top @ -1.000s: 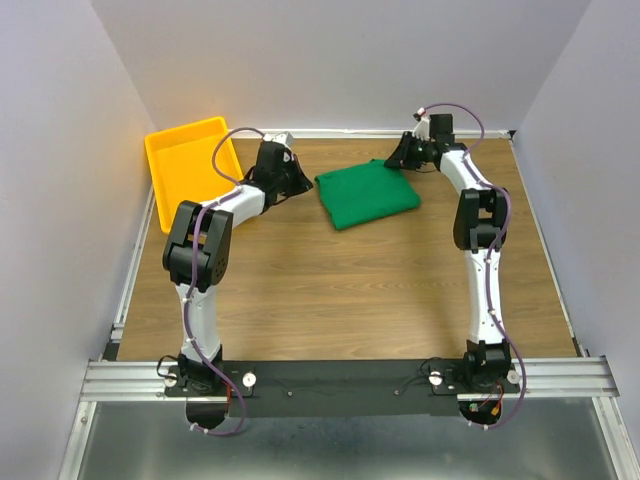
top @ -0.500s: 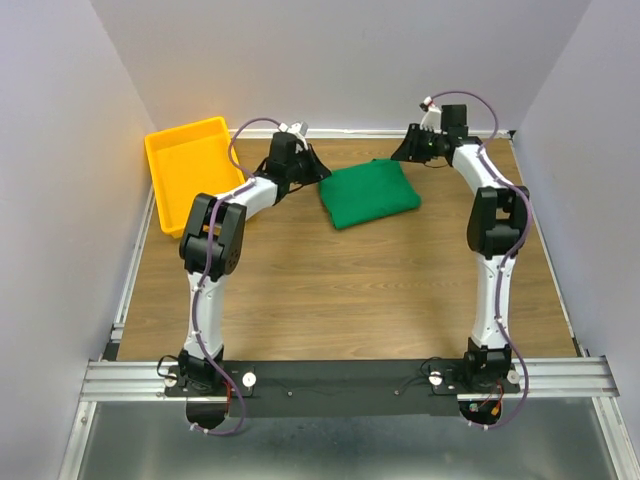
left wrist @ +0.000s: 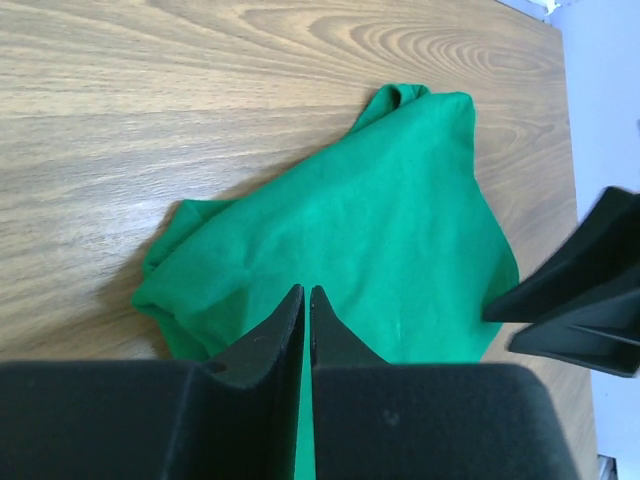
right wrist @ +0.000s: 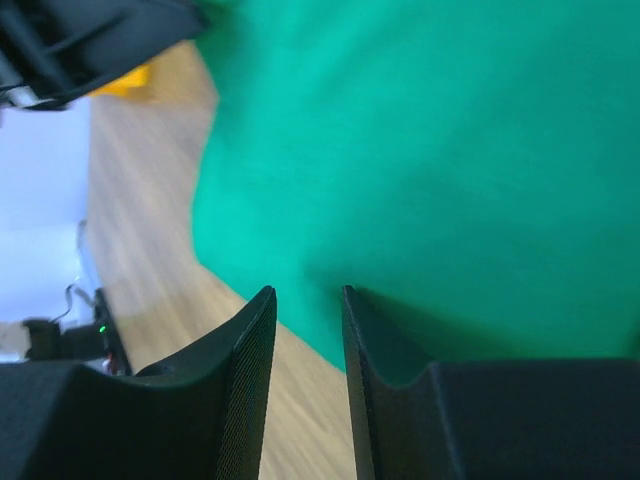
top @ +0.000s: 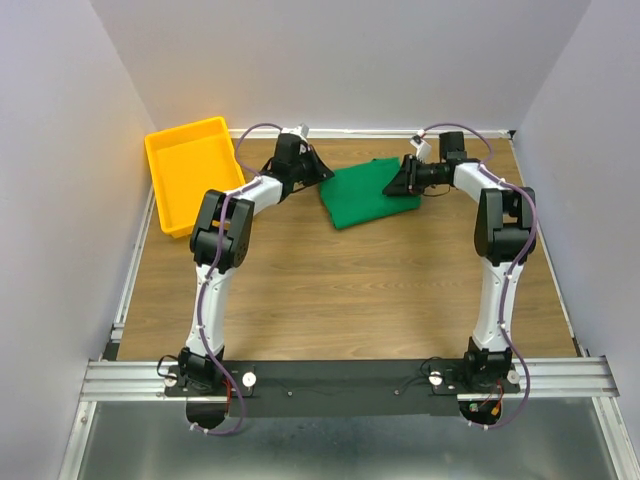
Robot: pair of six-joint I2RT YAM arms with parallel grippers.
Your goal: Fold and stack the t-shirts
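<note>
scene: one green t-shirt is seen folded into a rough rectangle, lying flat on the far middle of the wooden table
t-shirt position: placed between the two tools, well apart from the yellow tray at the far left; not in the tray
fold quality: loose; in the left wrist view one corner is bunched and a small lump is seen at the far end
left tool: narrow, jaws almost together with only a thin slit; nothing is seen pinched; it is held just above the shirt's left edge
right tool: parted by a modest gap over the shirt's right edge; cloth is seen behind the gap, but no grip on it can be made out
step judged: fold taken as done; the bundle is probably about to be picked up or tidied
progress judged: late; only placing or stacking seems left
risk 1: the fold could be opened if only the top layer is pinched and lifted
risk 2: the bundle could be dragged and wrinkled on the wood if an edge is pushed instead of gripped
risk 3: the tools could be knocked together, since both are close to the same small bundle
risk 4: a one-sided lift could let the loose corner hang and unfold
</note>
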